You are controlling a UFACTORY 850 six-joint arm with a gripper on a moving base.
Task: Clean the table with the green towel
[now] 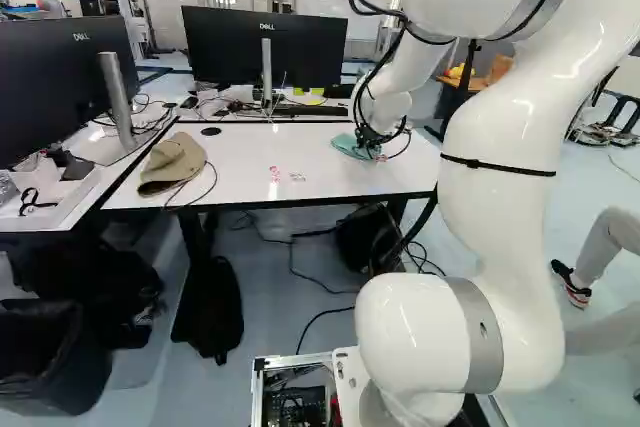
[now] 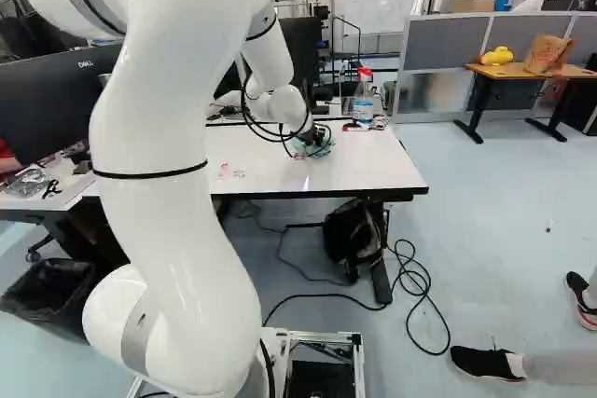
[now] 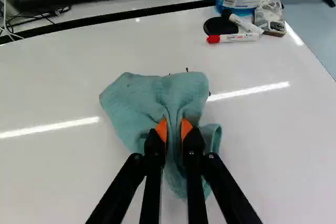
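Green cloth towel [image 3: 128, 103] is pinched between our narrow black jaws, on or just above the glossy white bench [image 3: 268, 129], so we judge wiping is in hand, and next we should press lightly and sweep towards the small red marks [image 1: 275, 174].

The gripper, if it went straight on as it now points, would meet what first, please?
Most likely the white tabletop, beneath the green towel that the gripper holds; any gap is hard to judge.
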